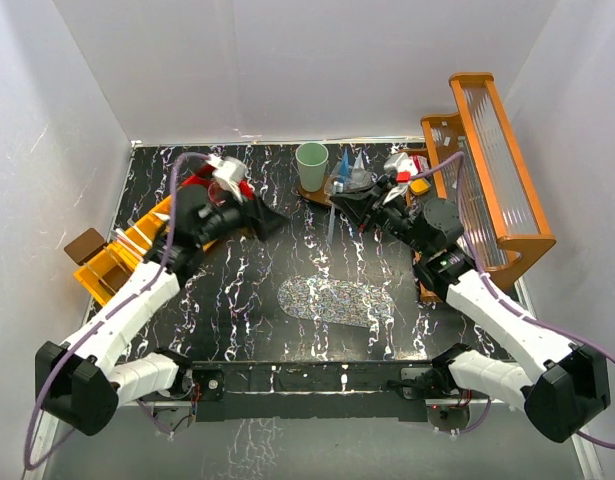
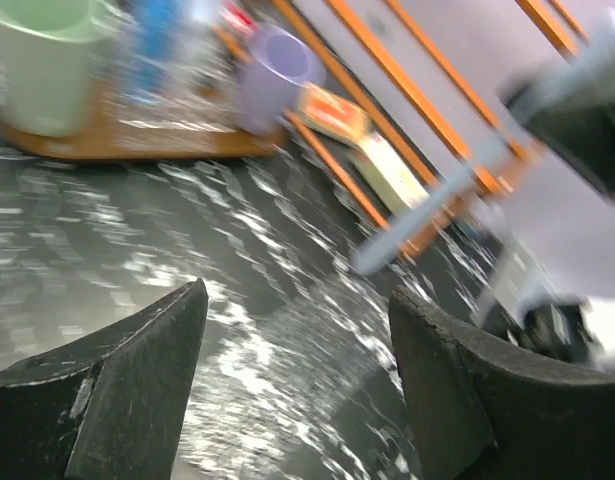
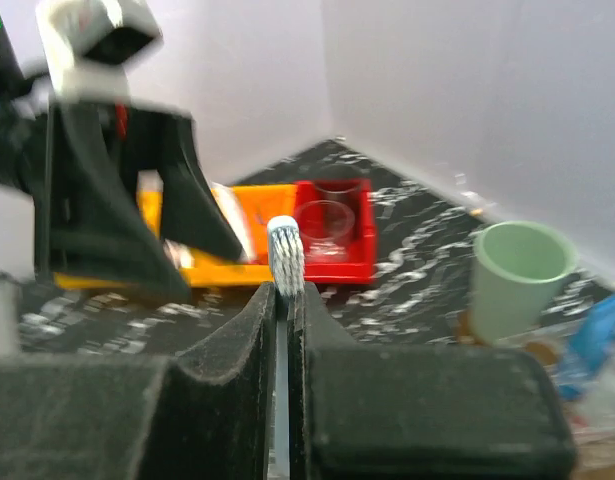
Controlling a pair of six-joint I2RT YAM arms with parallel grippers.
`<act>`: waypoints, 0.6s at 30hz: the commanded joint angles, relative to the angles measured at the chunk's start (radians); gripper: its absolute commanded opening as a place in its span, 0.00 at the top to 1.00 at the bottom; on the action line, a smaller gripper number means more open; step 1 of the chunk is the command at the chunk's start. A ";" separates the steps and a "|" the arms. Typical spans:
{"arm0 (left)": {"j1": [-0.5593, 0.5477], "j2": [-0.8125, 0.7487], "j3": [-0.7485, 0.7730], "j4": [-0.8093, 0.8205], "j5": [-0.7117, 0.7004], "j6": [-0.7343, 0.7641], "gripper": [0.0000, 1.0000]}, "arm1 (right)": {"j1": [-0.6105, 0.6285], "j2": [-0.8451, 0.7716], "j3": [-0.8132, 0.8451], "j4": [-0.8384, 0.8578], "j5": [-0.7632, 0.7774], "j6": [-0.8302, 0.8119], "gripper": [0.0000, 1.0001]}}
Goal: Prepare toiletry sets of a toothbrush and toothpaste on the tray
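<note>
Reaching forward, right pincer (image 3: 285,296) clamping toothbrush (image 3: 285,250), left pincer (image 2: 297,305) spread.

table (image 1: 247,300) glossy marbled | green cup (image 1: 311,158) matt plastic | tray (image 2: 177,143) wood | toothbrush (image 3: 285,250) smooth plastic

Toothbrush (image 3: 284,250) handle visible, sticking out of right hand (image 3: 286,297).

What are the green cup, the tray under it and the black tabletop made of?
The green cup is probably matte plastic: opaque, even pastel colour, no glare. The tray looks like wood, flat brown, though it is blurred. The tabletop is glossy black with white veins, marble-patterned. Whether it is real stone or printed film, I cannot tell.
</note>
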State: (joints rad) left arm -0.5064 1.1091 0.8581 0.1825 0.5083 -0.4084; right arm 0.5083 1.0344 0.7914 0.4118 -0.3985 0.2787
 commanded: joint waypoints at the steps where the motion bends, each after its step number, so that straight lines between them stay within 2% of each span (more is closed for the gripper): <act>1: 0.223 -0.020 0.115 -0.132 -0.089 0.018 0.27 | -0.009 0.065 0.067 0.039 -0.013 -0.499 1.00; 3: 0.208 0.000 0.203 -0.248 -0.229 0.126 0.25 | -0.017 0.125 0.097 0.073 -0.071 -0.630 1.00; 7: 0.174 -0.009 0.238 -0.230 -0.354 0.252 0.23 | -0.082 0.273 0.179 0.159 -0.179 -0.704 1.00; 13: 0.120 -0.042 0.194 -0.220 -0.475 0.383 0.20 | -0.180 0.446 0.294 0.220 -0.405 -0.732 1.00; 18: 0.118 -0.067 0.114 -0.157 -0.488 0.380 0.20 | -0.181 0.530 0.351 0.228 -0.446 -0.754 1.00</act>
State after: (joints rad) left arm -0.3862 1.0851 1.0149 -0.0166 0.0788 -0.0738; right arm 0.3195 1.5303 1.0561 0.5407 -0.7452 -0.4232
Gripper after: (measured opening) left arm 0.801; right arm 0.034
